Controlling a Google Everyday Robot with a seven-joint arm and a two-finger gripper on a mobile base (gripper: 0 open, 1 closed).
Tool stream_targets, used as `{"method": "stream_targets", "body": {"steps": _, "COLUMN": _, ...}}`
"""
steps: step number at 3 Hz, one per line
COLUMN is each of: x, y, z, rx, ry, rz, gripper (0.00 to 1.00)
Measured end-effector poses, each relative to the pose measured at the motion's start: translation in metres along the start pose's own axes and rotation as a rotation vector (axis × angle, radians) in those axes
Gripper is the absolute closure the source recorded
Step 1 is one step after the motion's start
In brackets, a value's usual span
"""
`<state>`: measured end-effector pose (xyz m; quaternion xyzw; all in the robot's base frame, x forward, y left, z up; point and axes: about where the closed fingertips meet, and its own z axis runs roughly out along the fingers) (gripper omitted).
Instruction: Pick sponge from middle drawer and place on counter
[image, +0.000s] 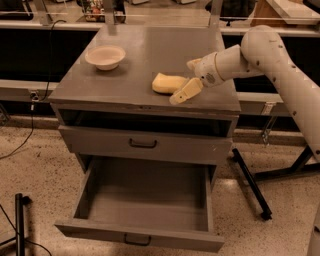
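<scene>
The pale yellow sponge (167, 83) lies flat on the grey counter (125, 75), right of centre near the front edge. My gripper (189, 78) reaches in from the right and is open. One finger (183, 92) lies in front of the sponge's right end and the other is behind it, so the jaws stand apart around that end. The middle drawer (145, 200) is pulled out wide below, and its grey floor is bare.
A cream round bowl (105, 56) stands at the counter's back left. A closed grey drawer front (145, 145) with a dark handle sits above the open drawer. Black stand legs (252, 185) are on the floor to the right, and a dark post (19, 220) is at the lower left.
</scene>
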<state>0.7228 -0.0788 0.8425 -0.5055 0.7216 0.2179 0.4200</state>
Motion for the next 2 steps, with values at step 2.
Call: {"method": "stream_targets", "body": {"steps": 2, "x": -0.0246, "y": 0.0141, "z": -0.0319, "rx": -0.037, "ry": -0.043, "rz": -0.059, "gripper": 0.00}}
